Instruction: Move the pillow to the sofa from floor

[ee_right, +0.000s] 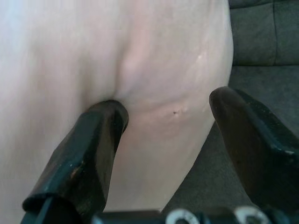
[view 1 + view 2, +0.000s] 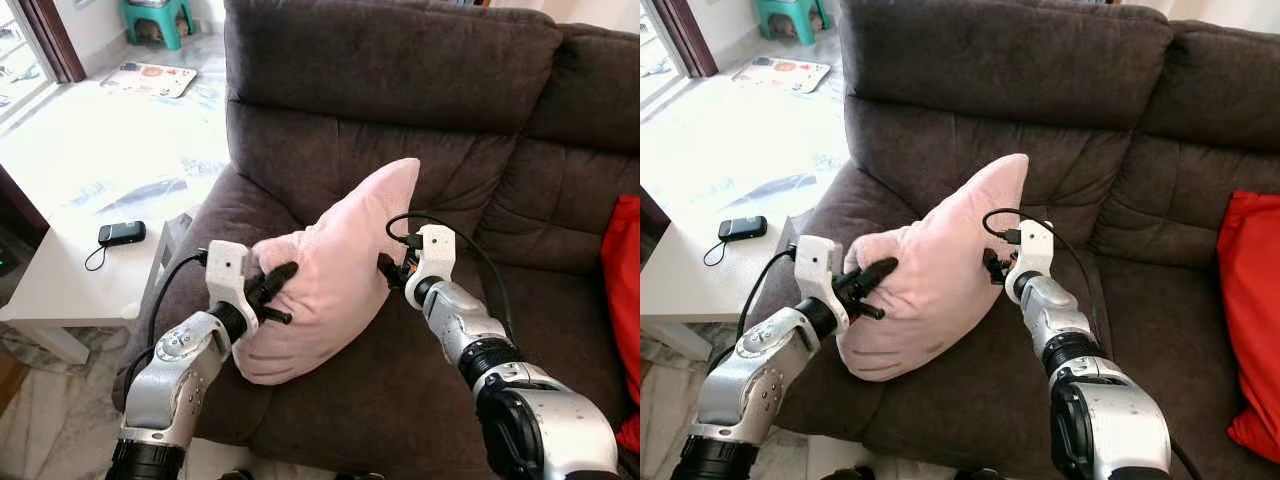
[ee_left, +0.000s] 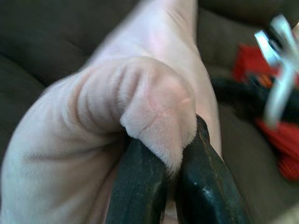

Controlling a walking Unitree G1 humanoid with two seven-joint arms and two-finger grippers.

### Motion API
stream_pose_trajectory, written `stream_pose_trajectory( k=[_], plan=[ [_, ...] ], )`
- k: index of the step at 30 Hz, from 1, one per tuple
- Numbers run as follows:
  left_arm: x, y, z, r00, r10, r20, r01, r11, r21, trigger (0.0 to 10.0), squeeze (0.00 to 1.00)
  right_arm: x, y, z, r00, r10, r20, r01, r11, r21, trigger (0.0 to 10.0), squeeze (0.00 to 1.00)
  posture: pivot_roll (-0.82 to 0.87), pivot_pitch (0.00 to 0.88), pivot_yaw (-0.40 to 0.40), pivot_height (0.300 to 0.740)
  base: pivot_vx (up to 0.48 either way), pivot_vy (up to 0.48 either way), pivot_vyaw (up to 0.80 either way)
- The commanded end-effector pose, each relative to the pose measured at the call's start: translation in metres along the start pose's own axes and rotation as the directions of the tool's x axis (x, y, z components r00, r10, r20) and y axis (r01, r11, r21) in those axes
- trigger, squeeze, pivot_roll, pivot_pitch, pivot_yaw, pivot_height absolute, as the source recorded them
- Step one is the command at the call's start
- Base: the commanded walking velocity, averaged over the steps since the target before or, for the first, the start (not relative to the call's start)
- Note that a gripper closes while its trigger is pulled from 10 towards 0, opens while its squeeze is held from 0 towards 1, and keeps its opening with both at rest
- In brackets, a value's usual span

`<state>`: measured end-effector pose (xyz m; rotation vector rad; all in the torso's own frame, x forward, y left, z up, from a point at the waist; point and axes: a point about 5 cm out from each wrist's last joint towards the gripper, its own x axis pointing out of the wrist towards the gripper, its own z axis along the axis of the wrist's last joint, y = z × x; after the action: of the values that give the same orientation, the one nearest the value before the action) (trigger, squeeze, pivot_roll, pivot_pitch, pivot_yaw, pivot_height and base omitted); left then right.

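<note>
The pink pillow looks soft and light, so the left gripper pinches a bunched corner, while the right gripper has its jaws spread against the side.

Both silver arms reach forward from the near edge, bent at the elbow and angled inward toward each other. The left gripper sits at the left side, its two black fingers drawn close together and pinching a fold of pink fabric between them. The right gripper is farther in and slightly higher, its fingers spread apart, one pressed into the pink surface, the other standing clear of it.
</note>
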<state>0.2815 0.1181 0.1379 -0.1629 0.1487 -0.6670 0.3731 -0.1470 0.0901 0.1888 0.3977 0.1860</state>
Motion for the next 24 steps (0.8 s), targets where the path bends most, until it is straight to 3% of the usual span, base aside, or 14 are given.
stream_pose_trajectory(
  k=[1, 4, 7, 17, 22, 24],
  plan=[
    [0.000, -0.014, -0.011, 0.992, -0.103, -0.066, 0.102, 0.995, -0.021, 10.0, 0.00, 0.002, 0.007, 0.005, 0.999, 0.033, 0.032, -0.033, 0.999, -0.007, 10.0, 0.00, 0.14, 0.145, -0.088, 0.740, 0.000, 0.000, 0.00],
    [-0.004, -0.016, -0.015, 0.985, -0.147, -0.091, 0.146, 0.989, -0.019, 10.0, 0.00, 0.001, 0.006, 0.005, 0.999, 0.034, 0.032, -0.033, 0.999, -0.008, 10.0, 0.00, 0.14, 0.146, -0.086, 0.740, 0.000, 0.000, 0.00],
    [-0.002, -0.009, -0.013, 0.993, -0.092, -0.078, 0.092, 0.996, -0.013, 10.0, 0.00, 0.002, 0.007, 0.005, 0.999, 0.040, 0.037, -0.039, 0.999, -0.006, 10.0, 0.00, 0.14, 0.144, -0.085, 0.740, 0.000, 0.000, 0.00],
    [-0.007, -0.005, -0.017, 0.993, -0.080, -0.089, 0.078, 0.997, -0.025, 10.0, 0.00, 0.003, 0.015, 0.014, 0.990, 0.106, 0.089, -0.106, 0.994, -0.004, 10.0, 0.00, 0.14, 0.144, -0.090, 0.740, 0.000, 0.000, 0.00],
    [-0.007, 0.017, -0.025, 0.983, 0.156, -0.094, -0.157, 0.988, 0.000, 10.0, 0.00, 0.002, 0.017, 0.011, 0.988, 0.131, 0.087, -0.131, 0.991, -0.010, 10.0, 0.00, 0.14, 0.142, -0.091, 0.740, 0.000, 0.000, 0.00],
    [-0.011, 0.030, -0.030, 0.963, 0.250, -0.103, -0.256, 0.966, -0.045, 10.0, 0.00, 0.002, 0.018, 0.007, 0.988, 0.137, 0.078, -0.136, 0.991, -0.010, 10.0, 0.00, 0.14, 0.144, -0.090, 0.740, 0.000, 0.000, 0.00]
  ],
)
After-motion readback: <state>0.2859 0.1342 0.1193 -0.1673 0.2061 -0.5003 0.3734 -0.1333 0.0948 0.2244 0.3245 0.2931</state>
